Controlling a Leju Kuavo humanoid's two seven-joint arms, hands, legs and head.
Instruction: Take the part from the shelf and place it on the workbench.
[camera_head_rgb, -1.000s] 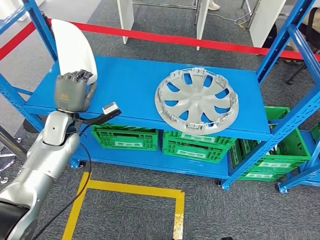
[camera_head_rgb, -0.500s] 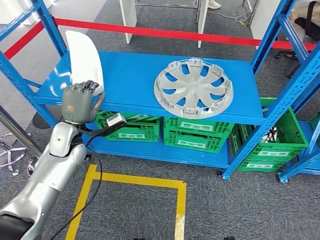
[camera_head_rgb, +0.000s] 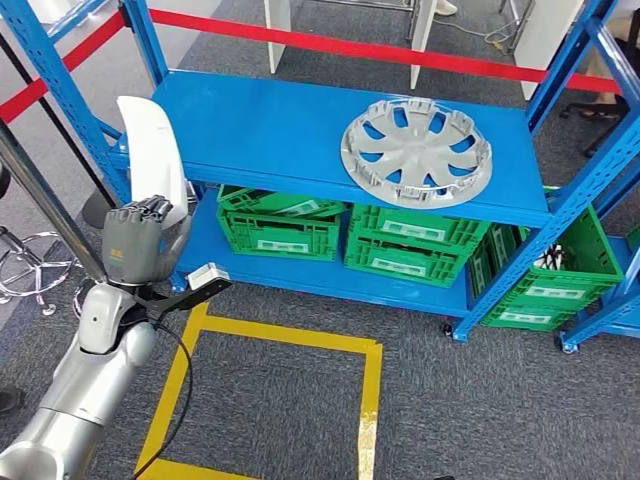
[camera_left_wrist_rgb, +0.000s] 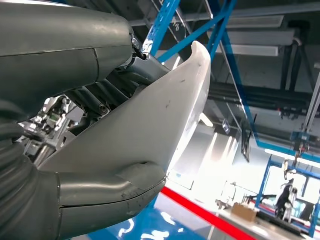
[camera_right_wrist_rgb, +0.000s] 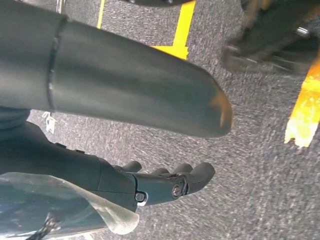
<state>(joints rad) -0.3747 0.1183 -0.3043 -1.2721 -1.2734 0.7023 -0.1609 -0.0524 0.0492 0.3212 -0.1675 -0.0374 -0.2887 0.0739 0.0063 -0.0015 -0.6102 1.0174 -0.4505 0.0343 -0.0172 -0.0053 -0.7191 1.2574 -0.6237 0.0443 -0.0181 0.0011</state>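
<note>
— Well, gripping the white part (camera_head_rgb: 153, 150) in the left hand (camera_head_rgb: 140, 243), fingers wrapped round its lower end, blade standing upright above the knuckles.

— And off the shelf (camera_head_rgb: 256, 130)?

— Off it now. Half a second back, overlapping the left corner of the blue top board; now out in front of the left upright, over the grey carpet (camera_head_rgb: 468, 400). Hard to split cleanly from the camera's own shift, though: whole picture swung, shelf slid to the right and upward.

— Seen up close?

— From the left wrist view, pale curved shell (camera_left_wrist_rgb: 151, 125) clamped between thick grey thumb (camera_left_wrist_rgb: 109, 195) below and darker fingers (camera_left_wrist_rgb: 113, 85) above. Firmly held, no gap showing.

— Right hand?

— Hanging low in the right wrist view (camera_right_wrist_rgb: 158, 180), fingers loosely extended over the carpet, nothing in them. Yellow floor tape (camera_right_wrist_rgb: 302, 120) nearby.

— Anything else changed?

— Silver wheel cover (camera_head_rgb: 416, 152) lying flat on the top board toward the right end, same spot on the shelf as before. Green crates (camera_head_rgb: 279, 228) side by side on the lower level, likewise unmoved. Yellow tape square (camera_head_rgb: 370, 380) on the floor more fully visible than earlier. Red barrier tape (camera_head_rgb: 362, 48) stretched behind the shelf. Workbench placement not yet done.
</note>
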